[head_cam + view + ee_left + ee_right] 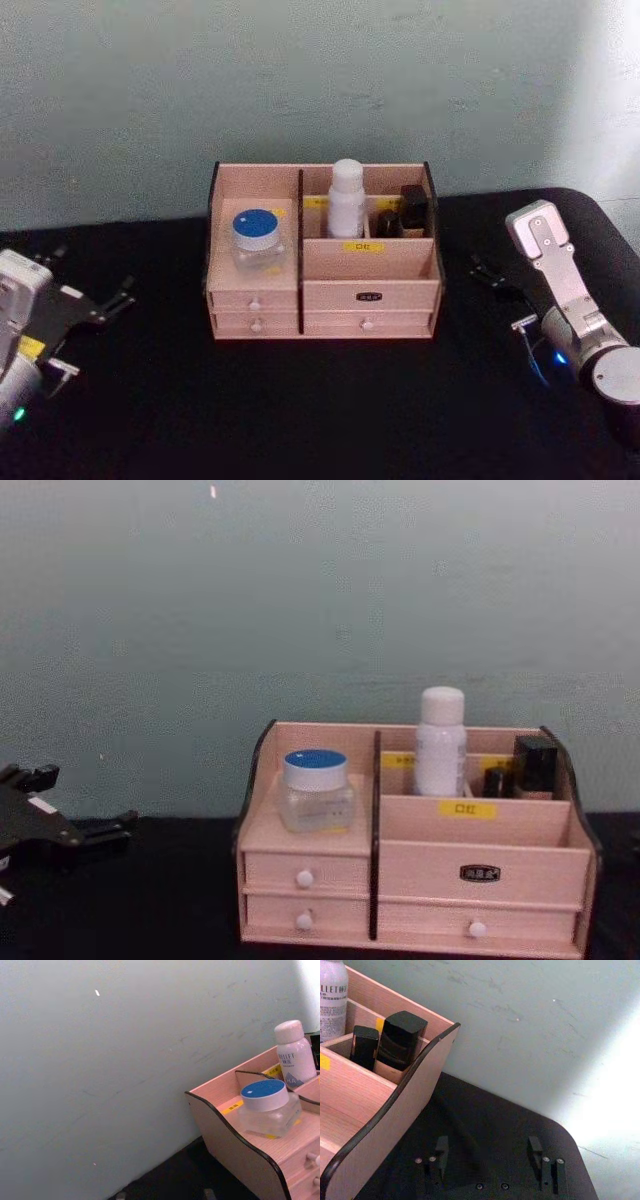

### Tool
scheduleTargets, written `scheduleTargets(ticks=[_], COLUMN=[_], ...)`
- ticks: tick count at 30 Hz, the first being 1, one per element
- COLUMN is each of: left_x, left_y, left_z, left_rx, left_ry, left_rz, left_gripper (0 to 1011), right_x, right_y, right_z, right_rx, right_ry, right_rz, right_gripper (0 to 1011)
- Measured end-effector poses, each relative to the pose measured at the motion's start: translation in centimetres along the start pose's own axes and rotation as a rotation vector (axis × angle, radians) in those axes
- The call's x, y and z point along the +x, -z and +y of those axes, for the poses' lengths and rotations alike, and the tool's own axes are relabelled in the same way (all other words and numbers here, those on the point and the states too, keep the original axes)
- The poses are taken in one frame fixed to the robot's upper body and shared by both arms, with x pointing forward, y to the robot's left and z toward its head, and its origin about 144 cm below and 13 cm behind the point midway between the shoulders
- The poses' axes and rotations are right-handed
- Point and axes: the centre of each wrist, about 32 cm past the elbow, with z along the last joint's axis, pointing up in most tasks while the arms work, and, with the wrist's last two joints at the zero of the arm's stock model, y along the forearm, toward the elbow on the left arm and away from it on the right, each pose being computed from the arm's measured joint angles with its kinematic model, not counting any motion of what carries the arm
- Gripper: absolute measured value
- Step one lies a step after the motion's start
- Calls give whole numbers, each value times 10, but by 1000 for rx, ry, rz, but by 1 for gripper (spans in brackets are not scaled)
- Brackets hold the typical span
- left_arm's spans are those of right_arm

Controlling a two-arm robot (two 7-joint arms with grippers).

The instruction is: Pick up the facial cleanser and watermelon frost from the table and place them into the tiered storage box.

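Judging from the tiered storage box, both items appear stowed; left gripper and right gripper sit open, empty, near the table's side edges.

The tiered storage box sits on the black table. A blue-lidded jar stands in its left compartment, a white bottle and dark containers in the back. The left gripper rests at the left edge.

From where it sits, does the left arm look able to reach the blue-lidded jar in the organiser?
Probably yes. The jar stands in the open-topped left compartment of the tiered storage box, nearest the left tool, with bare black table between them.
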Motion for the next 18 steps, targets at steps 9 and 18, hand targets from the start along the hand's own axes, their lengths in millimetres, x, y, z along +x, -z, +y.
scheduleTargets(ticks=[9, 18], left_x=[0, 0], left_y=[0, 0], left_z=[0, 0], left_rx=[0, 0], left_ry=[0, 0], left_rz=[0, 0], left_gripper=[1001, 1001], right_x=[0, 0], right_y=[0, 0], right_z=[0, 0], right_rx=[1, 2], right_ry=[0, 0], right_rz=[0, 0], right_gripper=[1002, 1002])
